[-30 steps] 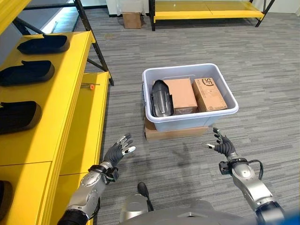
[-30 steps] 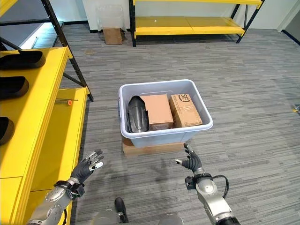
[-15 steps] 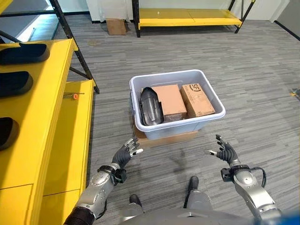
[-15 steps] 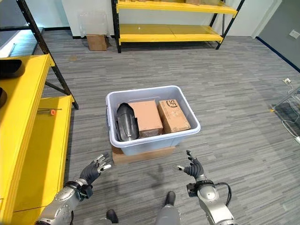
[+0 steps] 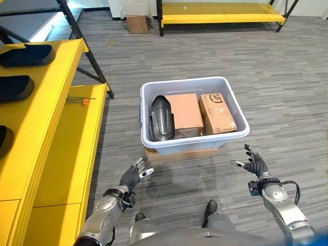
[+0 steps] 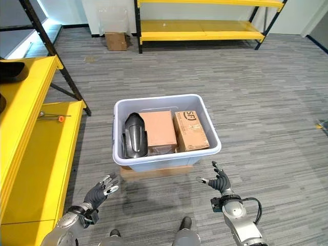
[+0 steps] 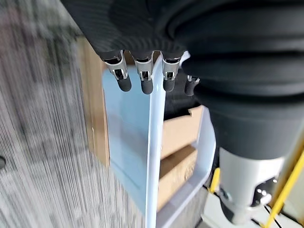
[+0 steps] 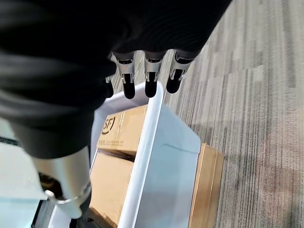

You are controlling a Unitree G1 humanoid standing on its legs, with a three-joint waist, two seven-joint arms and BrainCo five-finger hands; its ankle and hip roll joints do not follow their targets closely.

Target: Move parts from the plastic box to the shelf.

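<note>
While the plastic box point(image 5: 193, 145) sits on a flat cardboard slab with a black part point(image 5: 161, 118) and two cardboard boxes point(image 5: 183, 111) inside, left hand point(image 5: 133, 176) and right hand point(image 5: 253, 164) hover before it (fingers spread, empty).

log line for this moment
left hand: open, empty | right hand: open, empty | box: black part, two cartons | stage: pre-reach

A flat cardboard slab point(image 5: 180, 154) lies on the grey striped carpet point(image 5: 277, 92), ahead of both robot hands and between them. Far beyond, a small cardboard box point(image 5: 137, 23) (closed, as far as one can tell) sits on the floor beside a yellow rack point(image 5: 220, 18) along the far wall.
</note>
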